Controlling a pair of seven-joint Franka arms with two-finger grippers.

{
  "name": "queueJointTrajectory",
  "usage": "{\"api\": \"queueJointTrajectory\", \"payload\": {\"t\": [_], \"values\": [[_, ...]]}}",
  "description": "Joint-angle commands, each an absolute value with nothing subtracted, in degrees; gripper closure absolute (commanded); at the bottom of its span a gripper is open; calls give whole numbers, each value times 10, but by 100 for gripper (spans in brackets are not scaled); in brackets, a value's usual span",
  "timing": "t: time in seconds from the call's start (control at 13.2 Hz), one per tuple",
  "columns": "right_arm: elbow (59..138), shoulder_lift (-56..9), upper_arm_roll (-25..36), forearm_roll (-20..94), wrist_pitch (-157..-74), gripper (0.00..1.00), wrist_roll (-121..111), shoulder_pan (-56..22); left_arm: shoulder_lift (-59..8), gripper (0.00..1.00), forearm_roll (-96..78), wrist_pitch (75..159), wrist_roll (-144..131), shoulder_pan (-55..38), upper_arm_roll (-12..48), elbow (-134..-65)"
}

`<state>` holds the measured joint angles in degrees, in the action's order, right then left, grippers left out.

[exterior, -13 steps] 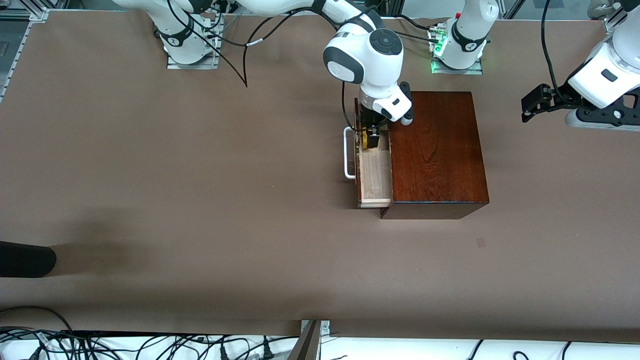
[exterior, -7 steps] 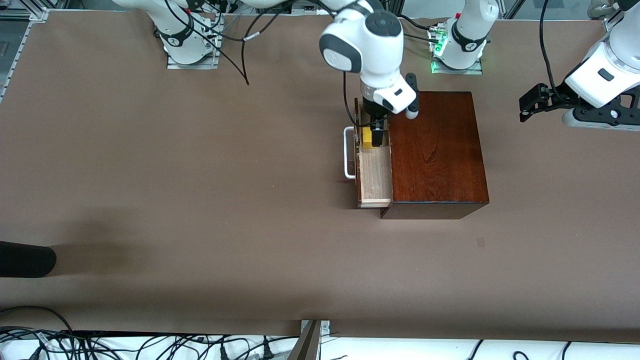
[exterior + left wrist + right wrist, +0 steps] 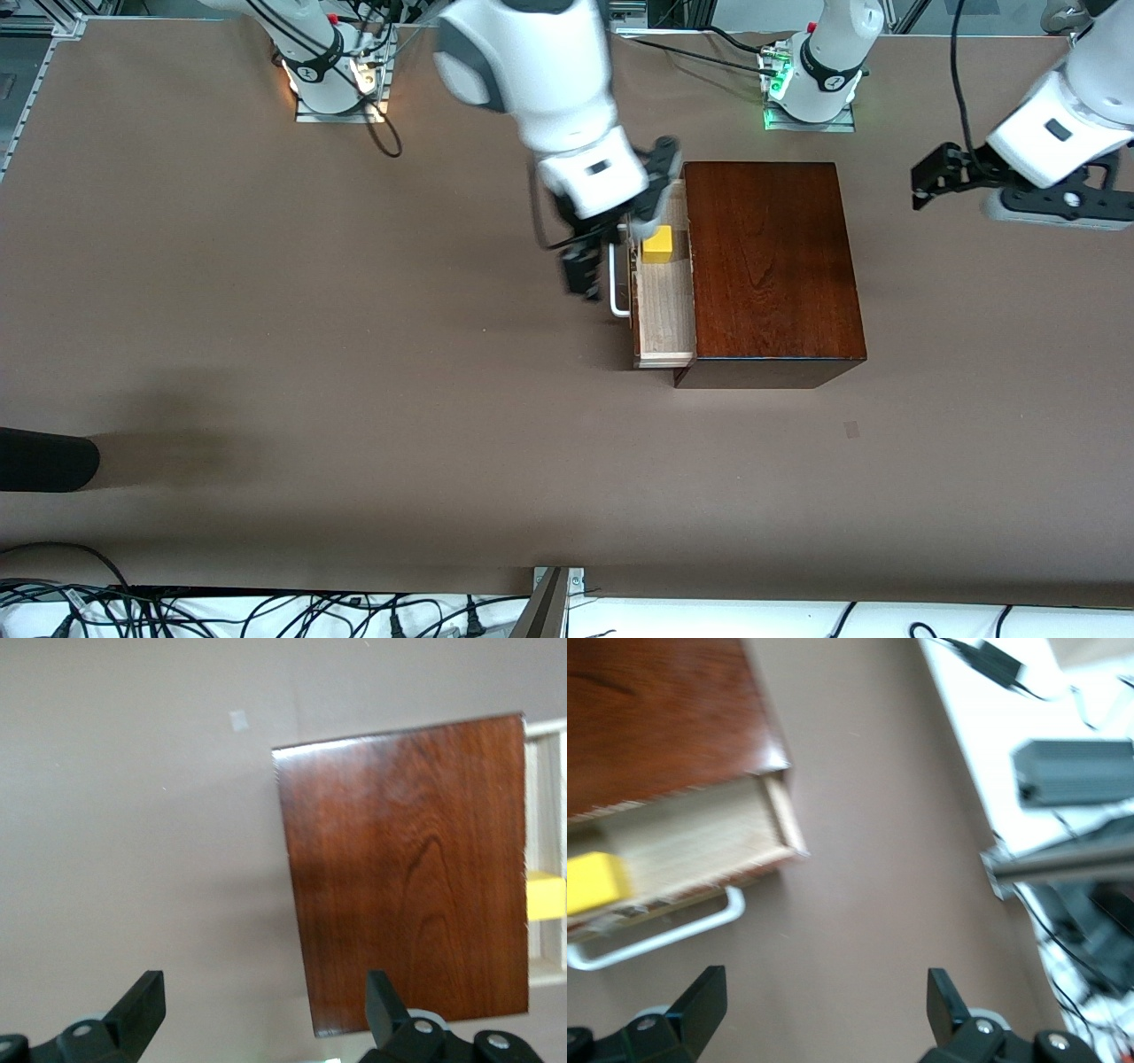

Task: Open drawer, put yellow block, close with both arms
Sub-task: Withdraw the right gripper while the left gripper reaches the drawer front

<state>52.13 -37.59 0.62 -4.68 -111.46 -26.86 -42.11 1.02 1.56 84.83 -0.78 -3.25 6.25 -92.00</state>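
Observation:
The drawer [image 3: 664, 310] stands pulled out of the dark wooden box [image 3: 771, 266], its white handle [image 3: 617, 288] facing the right arm's end of the table. The yellow block [image 3: 656, 244] lies loose in the pale tray, at the end farther from the front camera; it shows too in the right wrist view [image 3: 594, 881] and the left wrist view [image 3: 545, 895]. My right gripper [image 3: 580, 273] hangs open and empty [image 3: 824, 1001] above the table just outside the handle. My left gripper [image 3: 928, 182] waits open [image 3: 263, 997] in the air off the box's back, toward the left arm's end.
A dark rounded object [image 3: 44, 459] pokes in at the right arm's end of the table. Cables [image 3: 266, 611] and a metal post [image 3: 549, 602] line the edge nearest the front camera. A small grey mark [image 3: 852, 429] lies near the box.
The right gripper has lifted out of the drawer and swung toward the right arm's end, leaving the yellow block in the tray. The left arm has barely shifted.

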Motion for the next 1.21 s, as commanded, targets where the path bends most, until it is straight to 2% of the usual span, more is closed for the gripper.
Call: {"api": "queueJointTrajectory", "payload": {"t": [0.0,0.15,0.38,0.6,0.91,1.13], "values": [[541,-335,4,-33,-1109,0,-268,-369,-52,0,13,794,-2,-34,139,-836],[584,-294,7,8,-1078,0,-260,-319,-80,0,5,795,1,-35,193,-827],[721,-200,11,72,-1085,0,-260,-240,-146,0,-17,836,3,-36,274,-805],[832,-113,41,76,-1083,0,-232,-223,-205,0,-12,896,14,-40,347,-804],[942,-25,55,55,-1060,0,-130,-188,-299,0,10,1053,118,-125,352,-809],[953,-5,55,13,-999,0,-74,-155,-381,0,125,1145,138,-187,351,-808]]}}
